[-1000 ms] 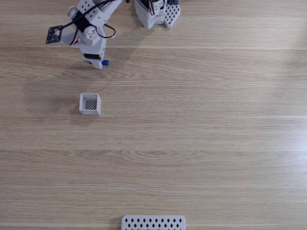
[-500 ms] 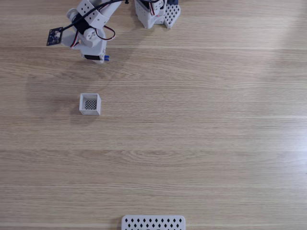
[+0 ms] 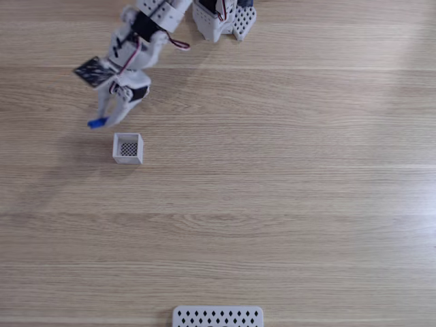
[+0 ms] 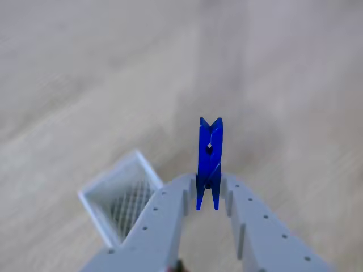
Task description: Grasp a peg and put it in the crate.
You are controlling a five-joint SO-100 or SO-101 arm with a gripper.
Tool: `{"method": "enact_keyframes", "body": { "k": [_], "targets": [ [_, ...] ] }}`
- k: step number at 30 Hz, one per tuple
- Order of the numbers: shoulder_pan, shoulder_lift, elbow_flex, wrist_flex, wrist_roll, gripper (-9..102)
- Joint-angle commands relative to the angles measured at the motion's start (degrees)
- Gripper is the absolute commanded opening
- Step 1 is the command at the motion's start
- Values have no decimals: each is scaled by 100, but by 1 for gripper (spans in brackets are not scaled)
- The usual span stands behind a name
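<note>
The blue peg [image 4: 209, 161] was held clamped upright between the closed fingers of the end effector [image 4: 208, 190], raised above the worktop [image 3: 286, 191] just beside the white crate [image 3: 127, 148], evidently so that it could be released into the open top.

Gripper [image 3: 102, 117] holds peg [image 3: 96, 123] (blue) near crate [image 3: 128, 148].

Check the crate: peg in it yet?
Out. The peg is clamped in the gripper, above the table beside the crate; the crate shows only its mesh bottom.
</note>
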Motion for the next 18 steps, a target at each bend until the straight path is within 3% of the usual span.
{"method": "enact_keyframes", "body": {
  "k": [1, 6, 18],
  "targets": [
    [-264, 519, 457, -2338, -281, -1],
    [-606, 193, 940, -3243, -281, -1],
    [-870, 387, 1406, -2812, -281, -1]
  ]
}}
